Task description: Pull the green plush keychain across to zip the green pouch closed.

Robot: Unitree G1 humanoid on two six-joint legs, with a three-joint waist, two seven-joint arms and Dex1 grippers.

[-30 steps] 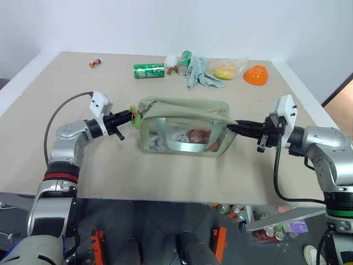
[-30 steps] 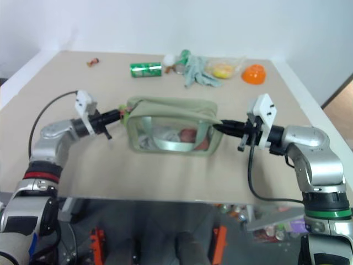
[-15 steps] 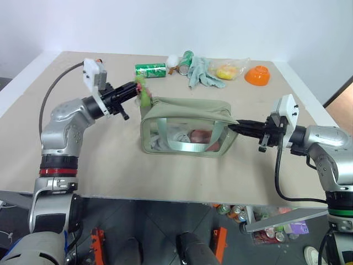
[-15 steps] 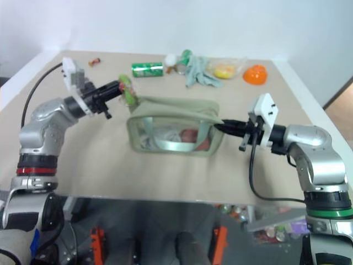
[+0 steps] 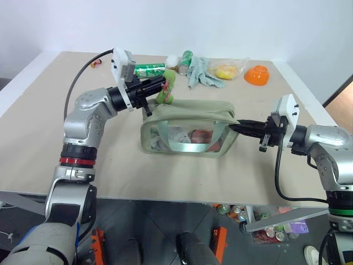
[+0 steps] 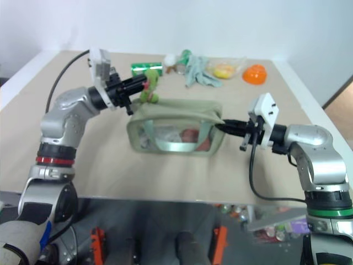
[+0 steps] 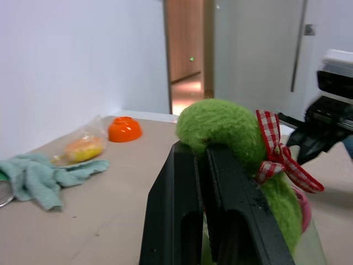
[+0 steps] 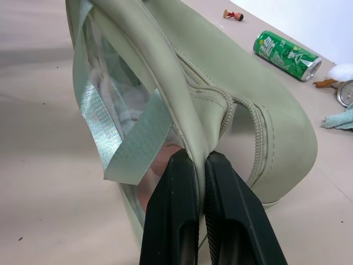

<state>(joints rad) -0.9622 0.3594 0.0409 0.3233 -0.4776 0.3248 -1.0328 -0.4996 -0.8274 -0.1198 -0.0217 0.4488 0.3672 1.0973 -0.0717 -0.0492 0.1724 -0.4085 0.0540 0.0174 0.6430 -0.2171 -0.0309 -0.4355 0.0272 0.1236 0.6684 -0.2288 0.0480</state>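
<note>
A: How was the green plush keychain judged to handle, and where was it to be taken?

B: It was judged light, soft and easily squashed, a fuzzy charm with a red-checked bow, so little force was thought needed on the plush itself. The drag of the zipper was expected to be felt instead. A grip low on the charm, near the zipper pull, was considered best, since a hold on the fluffy tip could stretch or slip.

A: And the green pouch?

B: It was taken for a floppy fabric toiletry bag with a clear plastic window, likely to buckle or slide on the tabletop unless one end was anchored.

A: Where was the keychain relative to the left end effector?

B: It was seen clamped between the two black fingers, which were closed together on the plush. In the left wrist view the charm bulged over and beside the fingertips. It was held raised above the pouch's left end, just over the top panel.

A: And the right end effector?

B: Its fingers were pinched shut on the fabric at the pouch's right end, close by the zipper track, with the pouch resting on the tabletop between the two arms. A green soda can and a pale cloth lay well behind, apart from the work.
</note>
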